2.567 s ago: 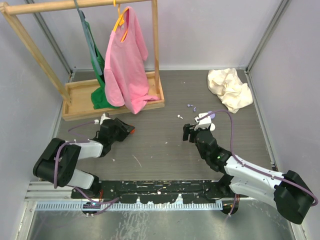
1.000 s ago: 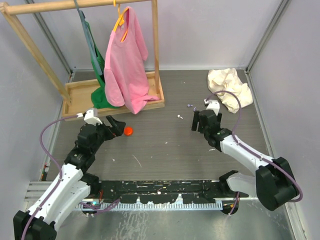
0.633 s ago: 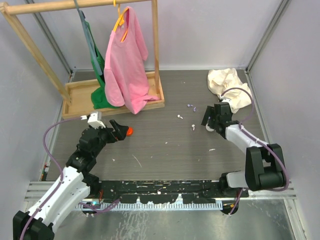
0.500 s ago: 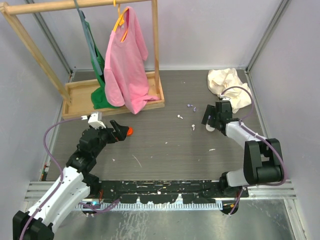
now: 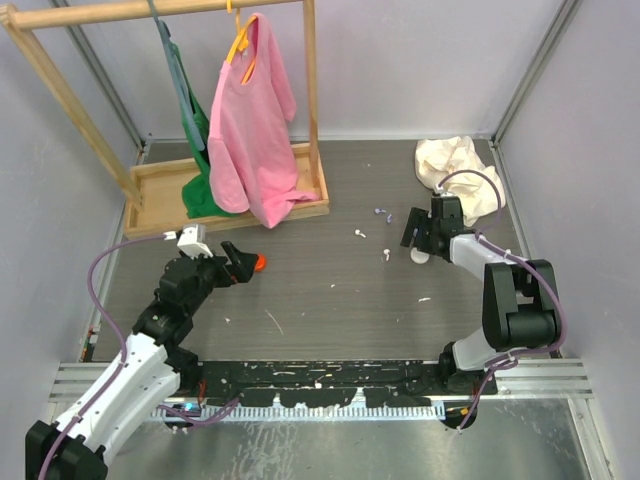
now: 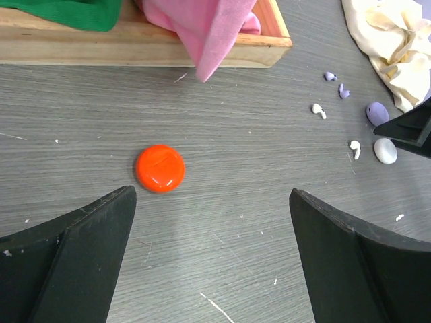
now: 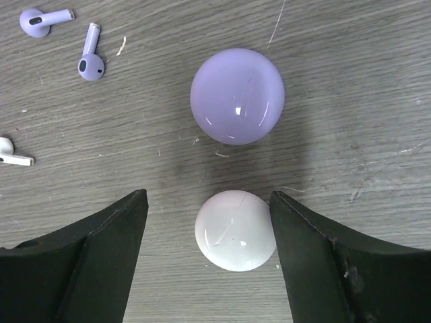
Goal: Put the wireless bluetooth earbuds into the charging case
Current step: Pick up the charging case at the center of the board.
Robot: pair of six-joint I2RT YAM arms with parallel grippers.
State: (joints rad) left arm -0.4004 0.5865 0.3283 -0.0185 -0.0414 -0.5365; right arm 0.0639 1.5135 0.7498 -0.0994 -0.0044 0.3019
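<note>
Two lilac earbuds (image 7: 90, 60) and a white earbud (image 7: 10, 153) lie loose on the grey table, left of a lilac round case (image 7: 237, 95). A white round case (image 7: 236, 230) sits shut just below it, between the jaws of my open right gripper (image 7: 207, 196). The right finger is close to the case's edge and the left finger stands apart from it. In the left wrist view a red round case (image 6: 160, 168) lies just ahead of my left gripper (image 6: 212, 192), which is wide open and empty. White earbuds (image 6: 318, 110) lie far right there.
A wooden clothes rack (image 5: 225, 195) with a pink shirt (image 5: 250, 120) and a green garment stands at the back left. A crumpled cream cloth (image 5: 460, 175) lies at the back right, close behind my right gripper (image 5: 412, 235). Walls close in both sides.
My right gripper has swung right and back, from mid-table to over the white case. The left gripper has risen away from the red case.
</note>
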